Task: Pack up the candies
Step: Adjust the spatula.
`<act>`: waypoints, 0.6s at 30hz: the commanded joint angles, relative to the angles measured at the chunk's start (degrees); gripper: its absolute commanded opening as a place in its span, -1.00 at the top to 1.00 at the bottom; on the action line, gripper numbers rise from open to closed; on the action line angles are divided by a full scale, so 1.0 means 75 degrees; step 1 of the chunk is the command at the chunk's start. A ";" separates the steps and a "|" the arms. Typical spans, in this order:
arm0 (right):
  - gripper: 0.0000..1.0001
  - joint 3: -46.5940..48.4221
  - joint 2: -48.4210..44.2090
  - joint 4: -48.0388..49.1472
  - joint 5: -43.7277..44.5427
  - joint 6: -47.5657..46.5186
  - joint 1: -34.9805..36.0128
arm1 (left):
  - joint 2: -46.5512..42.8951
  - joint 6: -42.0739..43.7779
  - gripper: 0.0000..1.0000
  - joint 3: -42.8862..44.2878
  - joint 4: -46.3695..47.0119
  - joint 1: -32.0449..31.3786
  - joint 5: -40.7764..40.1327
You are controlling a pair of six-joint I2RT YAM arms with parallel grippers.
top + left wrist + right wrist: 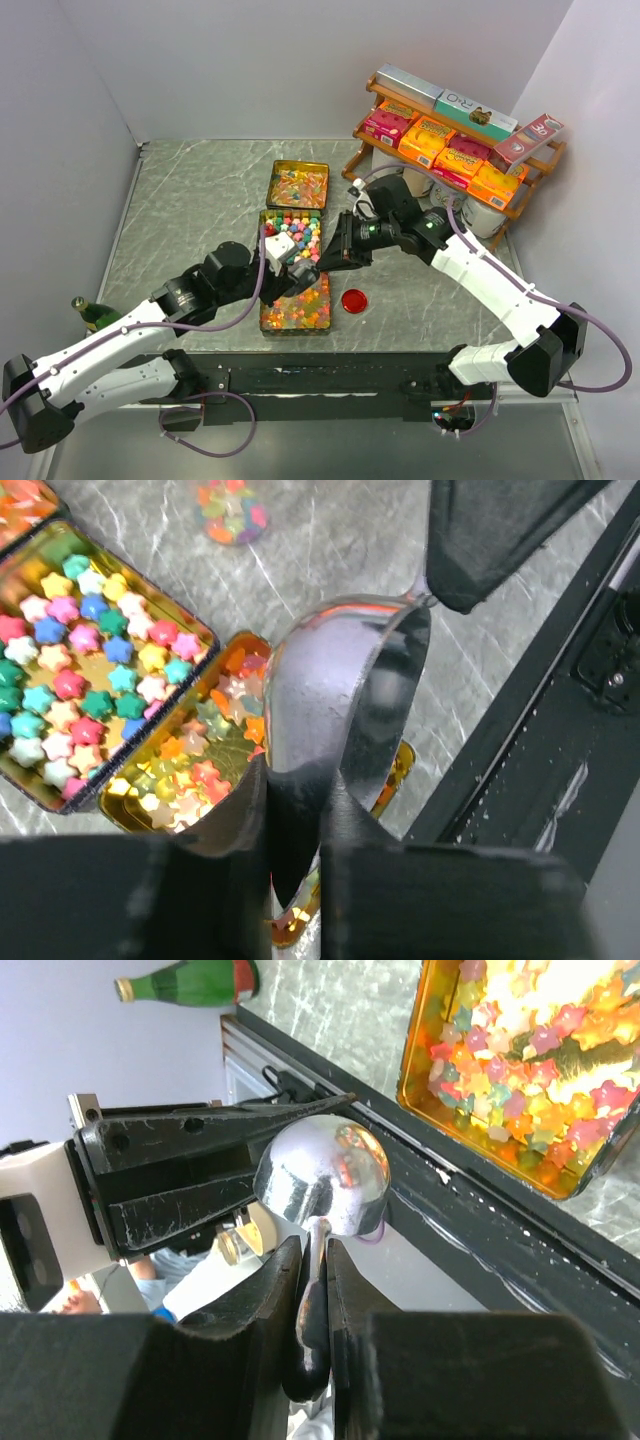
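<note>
- candies (pixel 296 238) lie in three open tins (pixel 298 163) mid-table; the left wrist view resolves pastel stars (pixel 80 660) beside glossy gummies
- metal scoop (pixel 340 700) above the nearest tin: left gripper (pixel 295 780) is closed onto its bowl
- right gripper (pixel 313 1255) is clamped on the thin handle, clearest in its own wrist view
- red lid (pixel 354 300) shows only from above

The scoop (pixel 345 700) is smooth silver metal, shiny like a mirror. The tins (pixel 298 164) are shiny gold metal. The star candies (pixel 75 670) look dull and sugary; some others look glossy. The table (pixel 190 200) looks like smooth grey stone. The shelf (pixel 505 208) is wood, its boxes (pixel 428 140) cardboard.
</note>
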 commanded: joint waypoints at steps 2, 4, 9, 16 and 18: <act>0.78 -0.0110 -0.0294 0.0408 0.0027 -0.0429 0.0157 | -0.0089 -0.0553 0.98 0.0524 0.0175 0.0121 0.0677; 0.64 -0.0215 -0.0329 0.0490 0.0365 -0.0885 0.0169 | -0.0088 -0.0751 0.98 0.0559 0.0046 0.0121 0.1147; 0.56 -0.0883 -0.0938 0.1170 0.1093 -0.1613 0.0415 | -0.0264 -0.1337 0.98 0.0407 0.0361 0.0121 0.1815; 0.21 -0.1879 -0.1677 0.2025 0.2054 -0.1953 0.0638 | 0.0122 -0.1866 0.98 0.0407 0.0467 0.0133 0.2670; 0.21 -0.2020 -0.1864 0.2294 0.2090 -0.2035 0.0661 | 0.0227 -0.1924 0.98 0.0419 0.0456 0.0121 0.2788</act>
